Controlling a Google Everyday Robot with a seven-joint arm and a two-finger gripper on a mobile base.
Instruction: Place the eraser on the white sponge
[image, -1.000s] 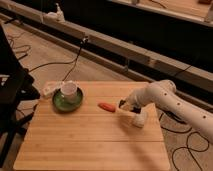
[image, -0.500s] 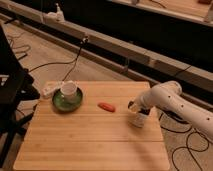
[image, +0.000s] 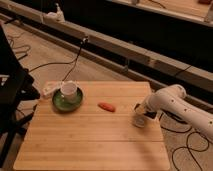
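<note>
My white arm reaches in from the right, and the gripper (image: 142, 112) hangs over the right edge of the wooden table (image: 90, 137). The white sponge (image: 138, 122), a small off-white block, lies on the table right under the gripper and touches or nearly touches it. The black eraser does not show on its own. A dark patch sits at the gripper's tip, and I cannot tell whether that is the eraser.
An orange-red oblong thing (image: 106, 106) lies mid-table, left of the gripper. A white cup (image: 69, 90) stands on a green plate (image: 61, 103) at the back left. Cables run over the floor behind and to the right. A dark chair (image: 10, 85) stands at the left.
The gripper has moved right and slightly toward the front, away from the orange-red thing, to just above the sponge. The cup, the plate and the orange-red thing have not moved.
</note>
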